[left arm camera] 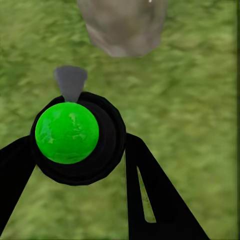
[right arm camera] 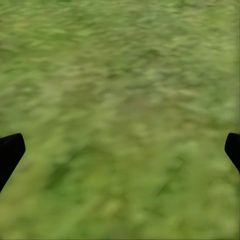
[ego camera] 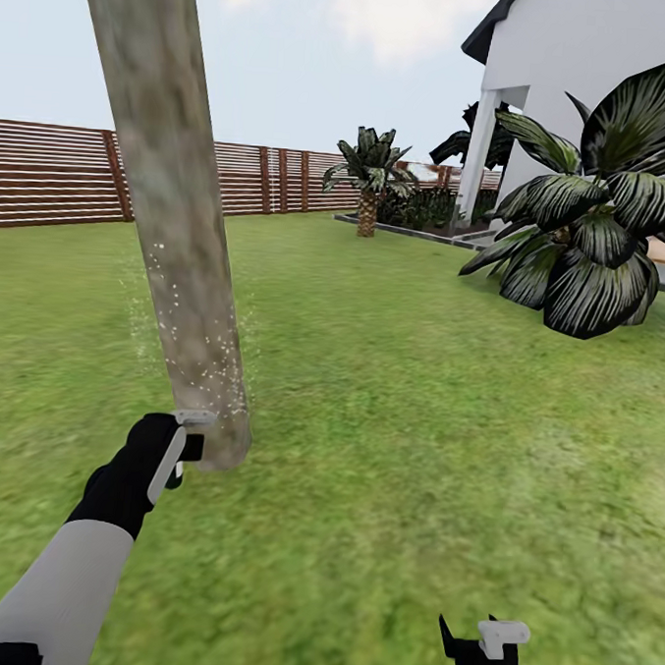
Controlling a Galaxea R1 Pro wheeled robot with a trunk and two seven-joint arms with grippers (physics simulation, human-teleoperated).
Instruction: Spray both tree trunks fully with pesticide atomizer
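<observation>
In the head view, the left gripper (ego camera: 190, 449) is reaching out low beside the base of the mottled grey-brown tree trunk (ego camera: 168, 204), where white spray droplets (ego camera: 208, 364) are speckling the bark. A broad dark-leaved bush (ego camera: 595, 221) and a white house wall (ego camera: 585, 63) are crowding the right side, and a small palm (ego camera: 369, 172) is standing far back near the brown slatted fence (ego camera: 47, 172). Open green lawn (ego camera: 396, 425) is lying between them. The right gripper (ego camera: 485, 652) is hanging low at the bottom edge.

In the left wrist view, the black fingers (left arm camera: 155, 195) are closing around the green round-topped pesticide atomizer (left arm camera: 67, 132), its grey nozzle (left arm camera: 71, 82) pointing at the trunk's foot.

In the right wrist view, the fingertips (right arm camera: 10, 152) are standing wide apart over bare grass, holding nothing.
</observation>
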